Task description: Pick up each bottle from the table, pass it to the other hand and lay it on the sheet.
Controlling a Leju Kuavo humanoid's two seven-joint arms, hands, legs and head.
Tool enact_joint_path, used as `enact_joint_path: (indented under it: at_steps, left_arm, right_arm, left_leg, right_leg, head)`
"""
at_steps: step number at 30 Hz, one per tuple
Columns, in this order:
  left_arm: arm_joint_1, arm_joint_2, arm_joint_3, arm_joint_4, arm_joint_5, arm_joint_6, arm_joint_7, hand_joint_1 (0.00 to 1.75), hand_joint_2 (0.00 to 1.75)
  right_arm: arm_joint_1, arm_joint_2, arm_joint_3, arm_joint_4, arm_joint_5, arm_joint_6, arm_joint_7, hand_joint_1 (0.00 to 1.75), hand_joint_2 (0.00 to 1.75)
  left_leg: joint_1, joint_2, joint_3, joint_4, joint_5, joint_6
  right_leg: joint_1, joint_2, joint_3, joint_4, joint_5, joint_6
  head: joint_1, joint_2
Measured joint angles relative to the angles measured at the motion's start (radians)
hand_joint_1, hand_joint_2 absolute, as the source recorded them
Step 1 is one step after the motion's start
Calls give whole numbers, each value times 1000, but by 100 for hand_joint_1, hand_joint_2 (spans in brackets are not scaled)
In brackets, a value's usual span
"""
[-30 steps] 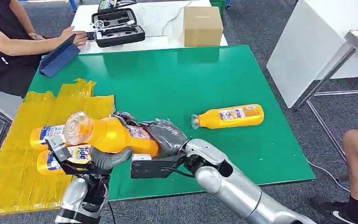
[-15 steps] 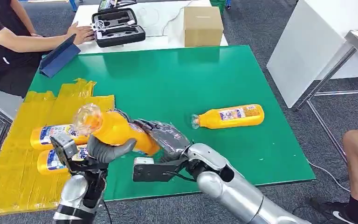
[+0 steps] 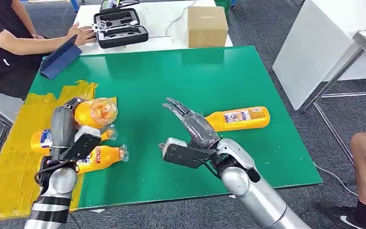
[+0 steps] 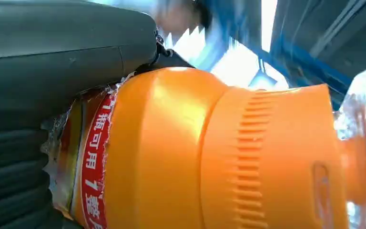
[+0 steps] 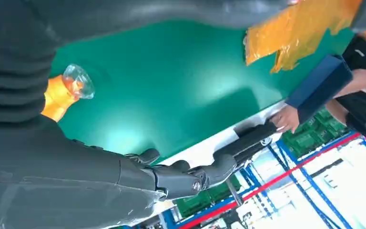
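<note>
A: Hand status?

B: My left hand [image 3: 66, 130] grips an orange bottle [image 3: 94, 112], clear cap end tipped toward the head camera. Left wrist view confirms it: thumb [image 4: 62, 52] pressed on the bottle [image 4: 209, 152] at the torn label edge. My right hand [image 3: 195, 128] holds nothing, fingers apart and stretched out flat over the green table [image 3: 181, 76].

A: Where's the held bottle relative to the sheet?

B: Over the yellow sheet's [image 3: 9, 186] table-side edge, raised off it. The arm hides how high, can't tell more.

A: Other bottles?

B: Two already lying on the sheet, below my left hand. One [image 3: 104, 156] pokes its clear cap past the sheet edge onto the green; the other [image 3: 41, 139] is mostly behind my forearm, only the label end and cap show. A fourth bottle [image 3: 236, 118] lies on its side on the table, well away from the sheet, just beside the back of my right hand, cap pointing toward the sheet. Right wrist view picks up its cap end [image 5: 69, 88] beside my palm.

A: Anything else near the sheet?

B: Blue tablet case [image 3: 59, 58] at the table's far corner, just beyond the sheet. A person [image 3: 5, 43] sits there, hand on a black case [image 3: 120, 28] on the white table behind. Cardboard box [image 3: 207, 26] on that same white table.
</note>
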Motion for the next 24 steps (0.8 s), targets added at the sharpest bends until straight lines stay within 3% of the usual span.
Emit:
enact_joint_path:
  at_steps: [4,9,15,24]
  left_arm:
    - [-119,64,-2,148,-411,50,154,175,175]
    - [-258,124,-43,346,-590,43,268,175,175]
    - [-408,158,-134,608,-605,-19,317,175,175]
    - [-488,157,-190,823,-607,-77,339,175,175]
  right_arm:
    - [-12,-5,1,-8,-14,26,-1,0,0]
    - [-25,-13,14,-16,-24,36,-1,0,0]
    - [-35,-31,41,-40,-29,38,4,0,0]
    - [-38,-46,62,-56,-29,39,18,0,0]
  left_leg:
    - [1,0,0,0,2,-1]
    - [0,0,0,0,3,-1]
    - [0,0,-1,0,3,-1]
    - [0,0,-2,0,3,-1]
  right_leg:
    - [0,0,0,0,1,0]
    - [0,0,0,1,1,0]
    - [0,0,0,1,1,0]
    - [0,0,-1,0,1,0]
  head:
    - [0,0]
    - [1,0]
    - [1,0]
    - [1,0]
